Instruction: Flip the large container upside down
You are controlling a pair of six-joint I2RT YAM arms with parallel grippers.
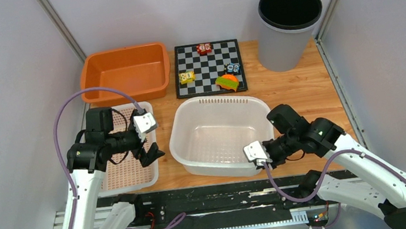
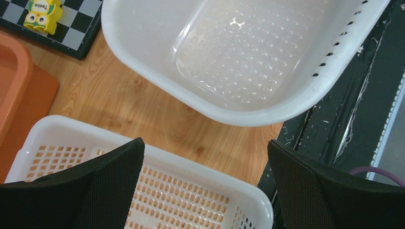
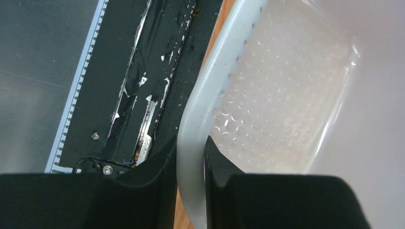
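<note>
The large container (image 1: 213, 100) is a translucent white tub standing upright, mouth up, in the middle of the table. My right gripper (image 1: 255, 155) is shut on its near right rim (image 3: 210, 81); in the right wrist view the gripper (image 3: 190, 143) has one finger outside the rim and one inside, both pressed against it. My left gripper (image 1: 152, 152) hangs open to the tub's left, over the corner of a small white basket. In the left wrist view the gripper (image 2: 205, 148) is wide apart with nothing between its fingers, and the tub (image 2: 239, 52) lies ahead of it.
A white perforated basket (image 1: 128, 174) sits under the left gripper. Behind it stands an orange tub (image 1: 124, 71). A chessboard (image 1: 209, 69) with small toys lies at the back, with a grey bin (image 1: 287, 29) to its right. A black rail (image 1: 217, 198) runs along the near edge.
</note>
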